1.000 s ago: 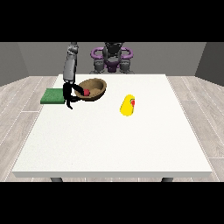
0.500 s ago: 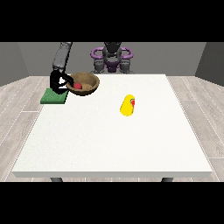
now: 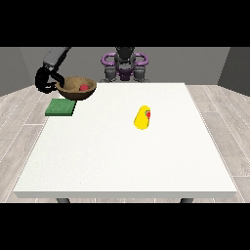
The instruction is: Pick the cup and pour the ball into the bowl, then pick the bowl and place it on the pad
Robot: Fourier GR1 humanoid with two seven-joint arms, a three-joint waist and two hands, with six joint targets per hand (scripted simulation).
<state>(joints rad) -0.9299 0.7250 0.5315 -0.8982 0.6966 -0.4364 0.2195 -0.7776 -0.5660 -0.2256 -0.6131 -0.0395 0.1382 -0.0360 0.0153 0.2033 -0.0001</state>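
A brown bowl [image 3: 77, 90] with a red ball [image 3: 84, 87] inside hangs above the table, just over the far edge of the green pad [image 3: 61, 107]. The black hand at the view's left [image 3: 47, 80] is curled round the bowl's left rim and carries it. A yellow cup [image 3: 142, 117] lies on its side in the middle of the white table [image 3: 122, 156], with a red patch on it. The hand at the view's right does not show; only the robot's torso [image 3: 125, 63] appears behind the table.
The green pad lies at the table's far left corner, close to the left edge. The yellow cup is well to the right of the pad and bowl. Wooden floor surrounds the table.
The hand at the view's left has lifted the bowl with the ball off the table and carried it leftward, over the green pad. The yellow cup has not moved.
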